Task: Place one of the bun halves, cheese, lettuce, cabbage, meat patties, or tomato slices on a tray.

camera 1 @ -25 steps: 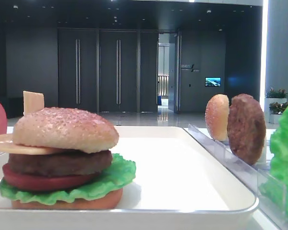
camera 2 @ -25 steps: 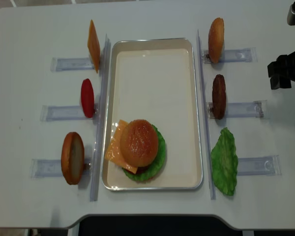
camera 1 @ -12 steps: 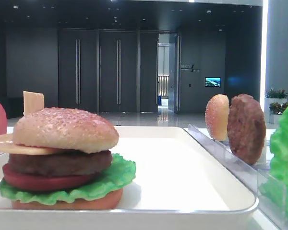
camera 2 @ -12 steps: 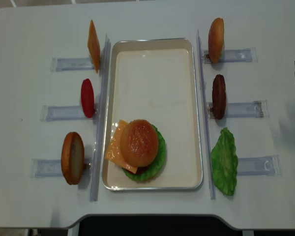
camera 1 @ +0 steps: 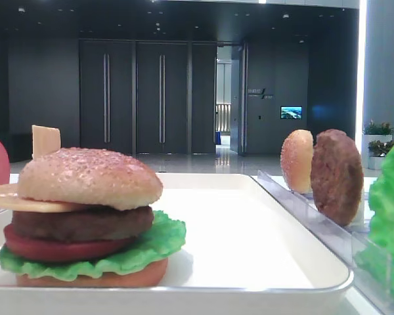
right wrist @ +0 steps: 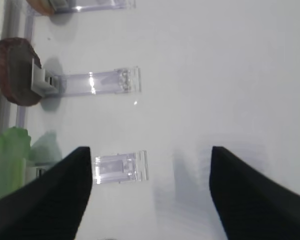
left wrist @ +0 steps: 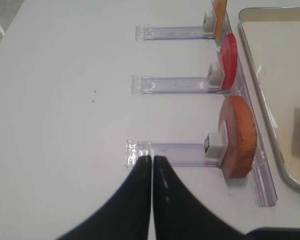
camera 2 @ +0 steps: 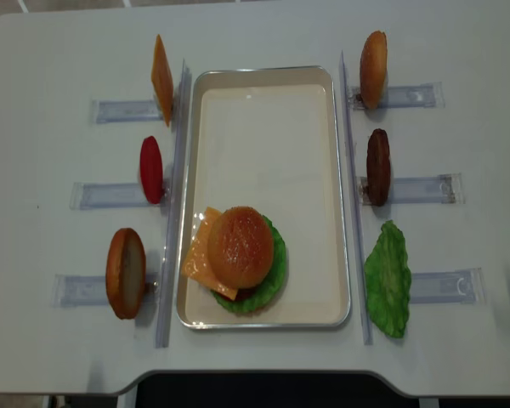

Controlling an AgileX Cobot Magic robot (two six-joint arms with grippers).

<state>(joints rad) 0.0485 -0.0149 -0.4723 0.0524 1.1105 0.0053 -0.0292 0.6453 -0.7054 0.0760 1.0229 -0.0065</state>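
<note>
On the white tray stands a stacked burger, with the domed speckled top bun half over cheese, a meat patty, a tomato slice and lettuce. My right gripper is open and empty above bare table, to the right of the clear holders; an upright meat patty and a lettuce leaf lie to its left. My left gripper is shut on nothing, at the outer end of the holder carrying the flat orange bun. Neither arm shows in the overhead view.
Clear slotted racks flank the tray. The left one holds a cheese slice, a tomato slice and the orange bun. The right one holds a paler bun, a patty and a lettuce leaf.
The right arm has drawn off to the right and left the overhead view. The food and the tray have not moved.
</note>
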